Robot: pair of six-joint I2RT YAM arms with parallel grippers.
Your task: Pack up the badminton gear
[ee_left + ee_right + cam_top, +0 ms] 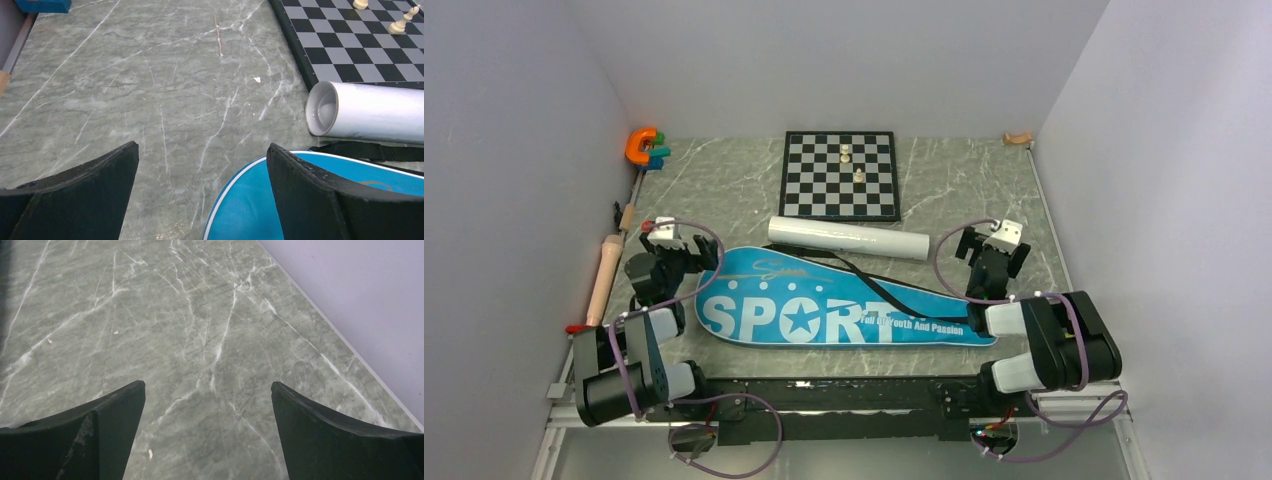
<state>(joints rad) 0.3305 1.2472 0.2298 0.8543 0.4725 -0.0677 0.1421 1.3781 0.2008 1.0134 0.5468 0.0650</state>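
Note:
The blue "SPORT" racket bag (824,310) lies flat across the near table, its black strap (879,290) trailing over it. The long white tube (849,238) lies just behind it, in front of the chessboard; its open end shows in the left wrist view (322,109), beside the bag's rounded end (250,210). My left gripper (667,245) is open and empty at the bag's wide left end. My right gripper (992,250) is open and empty over bare table beyond the bag's narrow right end. No rackets or shuttlecocks show.
A black-and-white chessboard (841,175) with two pale pieces sits at the back centre. A tan rolling pin (604,275) lies along the left wall. An orange and teal toy (644,147) is at the back left corner. A small tan object (1018,139) is back right.

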